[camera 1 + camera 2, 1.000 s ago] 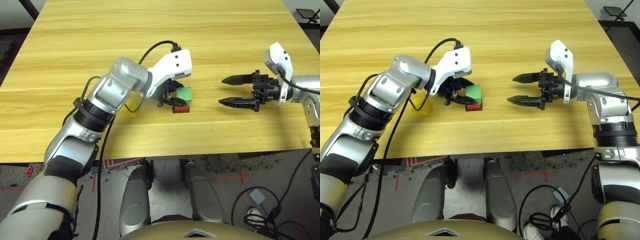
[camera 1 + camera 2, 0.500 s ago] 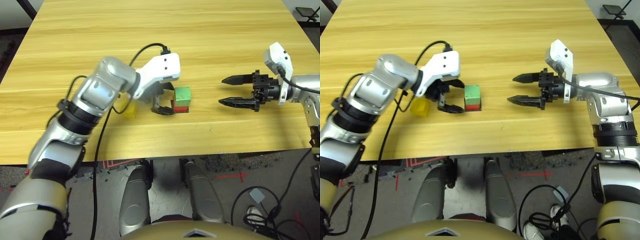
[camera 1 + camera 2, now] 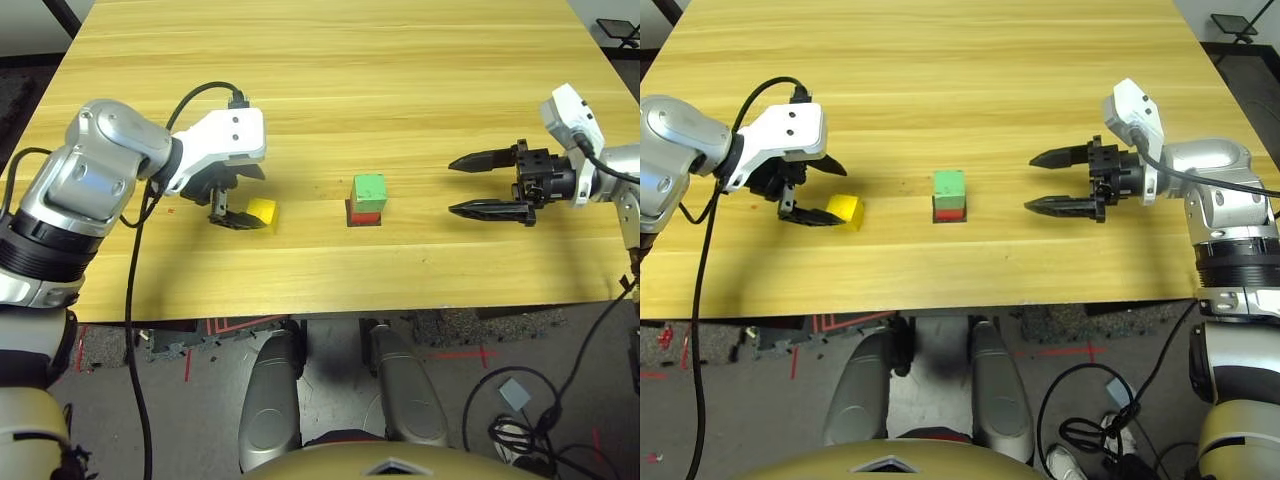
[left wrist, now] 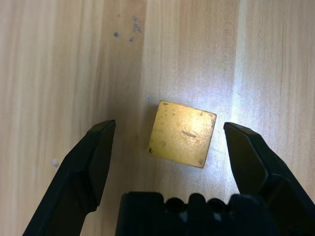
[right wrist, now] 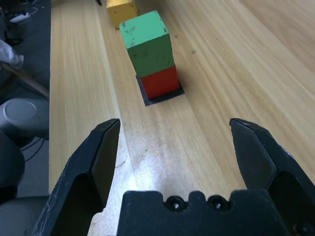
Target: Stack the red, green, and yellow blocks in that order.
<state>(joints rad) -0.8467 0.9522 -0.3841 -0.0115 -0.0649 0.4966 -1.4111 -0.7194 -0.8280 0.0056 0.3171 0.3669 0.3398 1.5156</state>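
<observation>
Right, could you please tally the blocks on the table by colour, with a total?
Red: 1 block, bottom of the stack
Green: 1 block, on top of the red one
Yellow: 1 block, apart from the stack
Total: 3

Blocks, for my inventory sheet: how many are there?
3: the red block on the black patch, the green block atop it, the yellow block by the left gripper.

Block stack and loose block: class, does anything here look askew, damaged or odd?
Nothing is spilled or toppled. The green block sits on the red block. Dark marks on the yellow block look like surface wear.
</observation>
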